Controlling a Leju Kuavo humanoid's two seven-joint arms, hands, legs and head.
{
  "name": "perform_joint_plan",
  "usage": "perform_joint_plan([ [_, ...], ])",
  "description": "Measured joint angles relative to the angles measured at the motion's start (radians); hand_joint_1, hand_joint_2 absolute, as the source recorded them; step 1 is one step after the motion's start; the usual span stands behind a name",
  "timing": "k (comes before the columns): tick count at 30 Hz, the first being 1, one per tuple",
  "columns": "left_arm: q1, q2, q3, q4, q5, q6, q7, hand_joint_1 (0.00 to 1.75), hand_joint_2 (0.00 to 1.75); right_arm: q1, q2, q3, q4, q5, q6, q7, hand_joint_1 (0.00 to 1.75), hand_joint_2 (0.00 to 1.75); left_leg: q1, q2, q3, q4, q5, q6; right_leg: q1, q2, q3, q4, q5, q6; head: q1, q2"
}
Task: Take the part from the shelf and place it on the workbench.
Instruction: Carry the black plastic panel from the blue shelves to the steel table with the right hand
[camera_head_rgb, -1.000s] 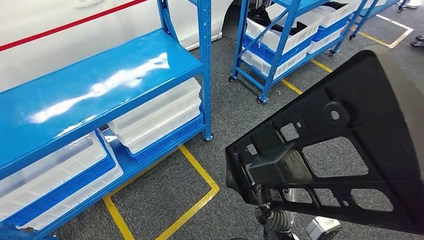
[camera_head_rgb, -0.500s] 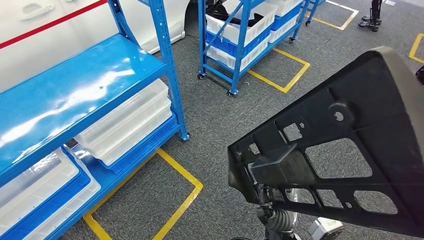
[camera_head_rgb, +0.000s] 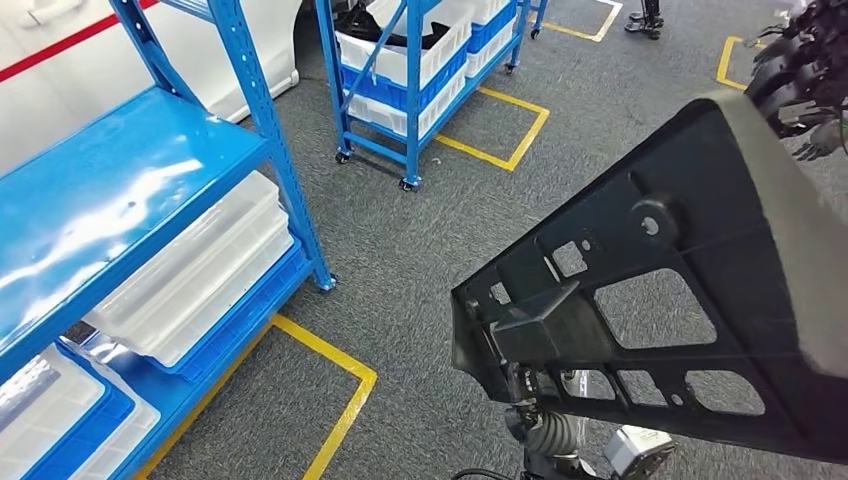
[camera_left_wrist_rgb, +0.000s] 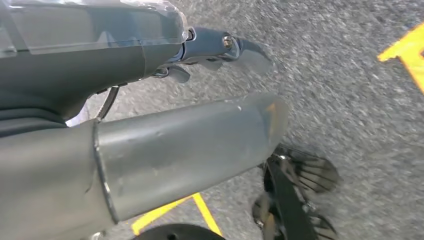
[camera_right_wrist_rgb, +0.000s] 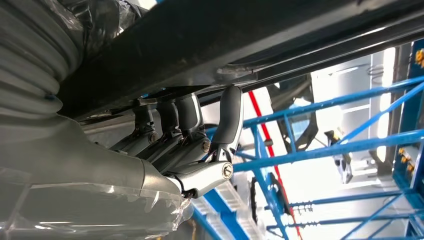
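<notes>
The left hand hangs over the grey floor, well apart from the part. Its thumb and dark fingers lie stretched out with nothing between them, so I judge it empty and spread.

Further right, the part is already off the shelf and carried low in front of the body. It is a large black moulded bracket, roughly triangular, with ribs, bosses and several cut-out windows.

The right hand is under it. Its fingers curl up against the part's dark underside and appear to clasp an edge or rib there. The thumb side is hidden, so how firmly it holds is hard to tell.

By its look, the part should handle as stiff and fairly light, being hard plastic with much of its area cut away. Its bulk matters more than its weight. It reaches far beyond the fingers mainly to one side, so it will want to swing and twist about the grasp. The matt ribbed surface should not be slippery. The thick ribs and window edges near the fingers are the sound places to hold; the thin outer rim and corners look easier to knock or crack.

No desk is visible yet.
</notes>
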Motion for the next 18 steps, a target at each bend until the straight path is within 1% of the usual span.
perform_joint_plan([
  [1,0.000,0.000,0.001,0.000,0.000,0.000,0.001,0.00,0.00,0.000,0.000,0.000,0.001,0.000,-0.002,0.000,1.75,1.75,0.001,0.013,0.002,-0.004,0.004,0.007,0.001,-0.013,-0.006,0.010,-0.007,0.005,0.001,0.000],
  [2,0.000,0.000,0.002,0.000,0.000,0.000,0.002,0.00,0.00,-0.002,0.000,0.000,0.001,0.000,-0.004,0.000,1.75,1.75,0.002,0.028,0.003,-0.009,0.007,0.015,0.003,-0.037,-0.019,0.038,-0.026,0.009,0.001,0.000],
  [3,0.000,0.000,0.003,0.000,0.000,-0.001,0.002,0.00,0.00,-0.003,0.000,0.000,0.002,0.000,-0.006,0.000,1.75,1.75,0.002,0.043,0.003,-0.012,0.009,0.020,0.003,-0.067,-0.040,0.084,-0.054,0.012,0.002,0.000],
  [4,0.001,0.000,0.004,0.000,0.000,-0.001,0.002,0.00,0.00,-0.005,0.000,0.000,0.003,0.000,-0.007,0.000,1.75,1.75,-0.001,0.056,0.003,-0.012,0.009,0.023,0.003,-0.092,-0.069,0.145,-0.086,0.015,0.002,0.000],
  [5,0.002,0.000,0.005,0.000,0.001,-0.001,0.003,0.00,0.00,-0.006,0.000,0.000,0.004,0.000,-0.007,0.001,1.75,1.75,-0.004,0.071,0.002,-0.012,0.008,0.026,0.002,-0.105,-0.097,0.207,-0.112,0.017,0.002,0.000],
  [6,0.003,0.001,0.007,0.000,0.001,0.000,0.003,0.00,0.00,-0.005,0.000,0.000,0.005,0.000,-0.007,0.001,1.75,1.75,-0.006,0.086,0.002,-0.011,0.007,0.026,0.001,-0.112,-0.116,0.249,-0.124,0.018,0.002,0.000],
  [7,0.002,0.001,0.008,0.000,0.001,0.000,0.004,0.00,0.00,-0.004,0.000,0.000,0.006,0.000,-0.007,0.001,1.75,1.75,-0.008,0.100,0.002,-0.010,0.006,0.027,0.001,-0.116,-0.119,0.261,-0.119,0.017,0.002,0.000],
  [8,0.002,0.001,0.008,0.000,0.002,0.000,0.004,0.00,0.00,-0.004,0.000,0.000,0.007,0.000,-0.008,0.001,1.75,1.75,-0.009,0.114,0.003,-0.010,0.004,0.027,0.001,-0.120,-0.103,0.234,-0.096,0.015,0.002,0.000],
  [9,0.000,0.001,0.008,0.000,0.002,-0.001,0.004,0.00,0.00,-0.003,0.000,0.000,0.007,0.000,-0.008,0.001,1.75,1.75,-0.011,0.125,0.006,-0.010,0.002,0.026,0.003,-0.129,-0.067,0.171,-0.063,0.010,0.002,0.000],
  [10,0.000,0.000,0.008,0.000,0.002,-0.001,0.004,0.00,0.00,-0.003,0.000,0.000,0.007,0.000,-0.008,0.001,1.75,1.75,-0.012,0.136,0.009,-0.010,0.000,0.025,0.008,-0.150,-0.027,0.101,-0.040,0.003,0.002,0.000],
  [11,0.000,0.000,0.008,0.000,0.002,-0.001,0.004,0.00,0.00,-0.004,0.000,0.001,0.007,0.000,-0.008,0.001,1.75,1.75,-0.014,0.145,0.011,-0.009,-0.002,0.022,0.014,-0.170,0.004,0.042,-0.023,-0.005,0.002,0.000],
  [12,-0.001,-0.001,0.009,0.000,0.002,-0.001,0.004,0.00,0.00,-0.004,0.000,0.001,0.007,0.000,-0.008,0.001,1.75,1.75,-0.016,0.153,0.013,-0.009,-0.004,0.018,0.021,-0.183,0.023,0.004,-0.016,-0.012,0.002,0.000],
  [13,-0.002,-0.001,0.009,0.000,0.002,-0.001,0.004,0.00,0.00,-0.004,0.000,0.001,0.007,0.000,-0.008,0.001,1.75,1.75,-0.017,0.161,0.014,-0.009,-0.005,0.014,0.027,-0.189,0.027,-0.008,-0.019,-0.017,0.002,0.000],
  [14,-0.003,-0.001,0.009,0.000,0.002,-0.001,0.005,0.00,0.00,-0.003,0.000,0.001,0.007,0.000,-0.008,0.001,1.75,1.75,-0.018,0.170,0.016,-0.011,-0.005,0.010,0.029,-0.179,0.024,-0.010,-0.017,-0.021,0.002,0.000],
  [15,-0.006,-0.002,0.009,0.000,0.002,-0.001,0.005,0.00,0.00,-0.002,0.000,0.001,0.007,0.000,-0.008,0.001,1.75,1.75,-0.020,0.179,0.019,-0.013,-0.006,0.005,0.027,-0.168,0.025,-0.015,-0.014,-0.025,0.002,0.000],
  [16,-0.007,-0.002,0.009,0.000,0.002,-0.001,0.005,0.00,0.00,0.000,0.000,0.001,0.006,0.000,-0.009,0.001,1.75,1.75,-0.019,0.175,0.020,-0.010,-0.013,0.001,0.024,-0.159,0.028,-0.023,-0.009,-0.030,0.002,0.000],
  [17,-0.008,-0.002,0.009,0.000,0.002,0.000,0.005,0.00,0.00,0.001,0.000,0.001,0.005,0.000,-0.009,0.001,1.75,1.75,-0.019,0.159,0.015,0.006,-0.028,-0.003,0.020,-0.149,0.031,-0.031,-0.005,-0.036,0.002,0.000],
  [18,-0.008,-0.002,0.009,0.000,0.001,0.000,0.005,0.00,0.00,0.002,0.000,0.002,0.004,0.000,-0.010,0.001,1.75,1.75,-0.018,0.134,-0.001,0.046,-0.055,-0.006,0.016,-0.140,0.034,-0.038,-0.001,-0.040,0.001,0.000],
])
